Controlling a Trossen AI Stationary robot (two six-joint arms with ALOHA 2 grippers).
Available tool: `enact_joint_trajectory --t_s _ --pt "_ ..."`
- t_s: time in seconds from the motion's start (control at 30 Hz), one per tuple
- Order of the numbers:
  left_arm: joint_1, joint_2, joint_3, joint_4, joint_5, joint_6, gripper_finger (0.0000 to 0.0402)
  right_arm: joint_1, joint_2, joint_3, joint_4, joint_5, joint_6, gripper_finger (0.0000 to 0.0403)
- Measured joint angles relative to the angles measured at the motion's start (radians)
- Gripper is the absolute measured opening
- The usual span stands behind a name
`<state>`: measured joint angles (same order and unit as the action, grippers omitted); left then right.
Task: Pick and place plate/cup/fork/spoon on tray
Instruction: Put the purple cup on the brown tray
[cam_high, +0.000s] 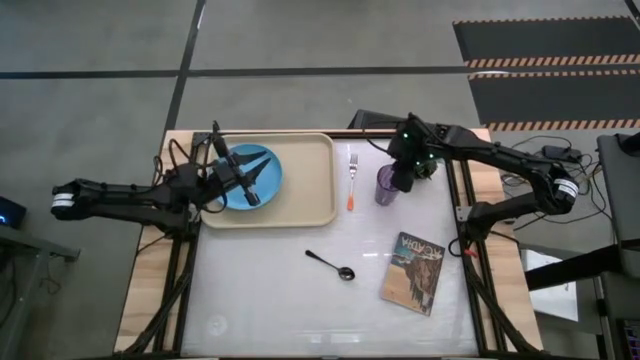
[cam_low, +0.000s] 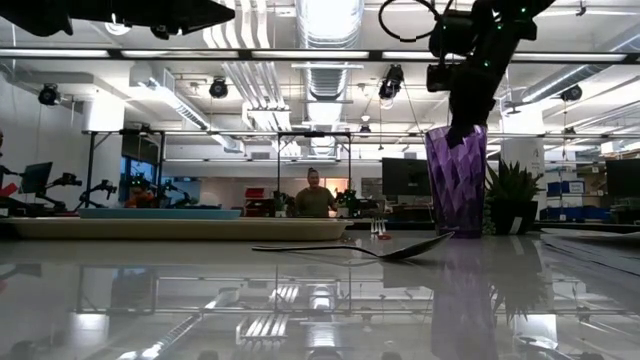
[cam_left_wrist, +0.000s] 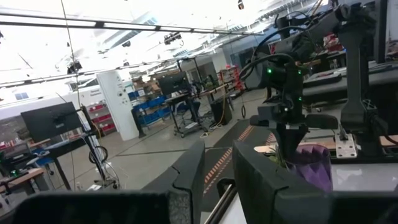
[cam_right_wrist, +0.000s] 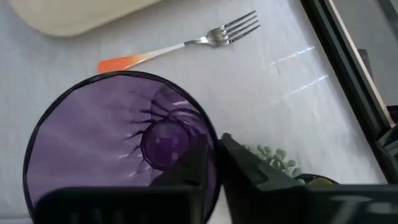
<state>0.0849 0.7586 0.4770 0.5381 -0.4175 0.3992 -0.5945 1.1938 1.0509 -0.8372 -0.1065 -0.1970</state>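
The light-blue plate (cam_high: 262, 178) lies flat inside the cream tray (cam_high: 305, 170) at the far left. My left gripper (cam_high: 250, 176) hovers nearly shut above the plate, well clear of it in the low view. The purple cup (cam_high: 385, 187) stands upright on the table right of the tray, with my right gripper (cam_high: 401, 178) shut on its rim. The orange-handled fork (cam_high: 352, 175) lies flat between tray and cup. The dark spoon (cam_high: 331, 265) lies on the table's middle. My right gripper holds the cup's rim (cam_right_wrist: 210, 138) on the side away from the fork, one finger (cam_right_wrist: 186, 171) inside the cup and one (cam_right_wrist: 261, 174) outside, the wall pinched between them. The fingers come from above, pointing down. The cup stands upright, its base (cam_low: 457, 232) seemingly on the table.
A small green plant (cam_right_wrist: 273, 158) stands right beside the cup, at the table's right side. A picture-cover book (cam_high: 412, 272) lies near right. The tray's right half is bare. A person (cam_low: 315, 198) is in the room beyond the table.
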Motion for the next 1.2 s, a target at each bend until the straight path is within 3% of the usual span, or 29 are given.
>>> enact_joint_trajectory --t_s 0.27,0.47,0.83,1.2 --pt "0.000 0.001 0.000 -0.004 0.000 0.000 0.0063 -0.002 0.010 0.149 -0.085 -0.001 0.053 0.0010" --pt "0.000 -0.001 0.000 -0.003 -0.002 0.001 0.0063 -0.002 0.085 0.302 -0.108 -0.002 0.169 0.0009" --pt "0.000 -0.008 0.000 -0.001 -0.007 0.010 0.0063 -0.002 0.449 0.648 -0.095 -0.051 0.361 0.0009" --pt "0.000 -0.022 0.000 -0.004 -0.007 0.010 0.0063 -0.013 0.837 1.072 -0.070 -0.061 0.370 0.0009"
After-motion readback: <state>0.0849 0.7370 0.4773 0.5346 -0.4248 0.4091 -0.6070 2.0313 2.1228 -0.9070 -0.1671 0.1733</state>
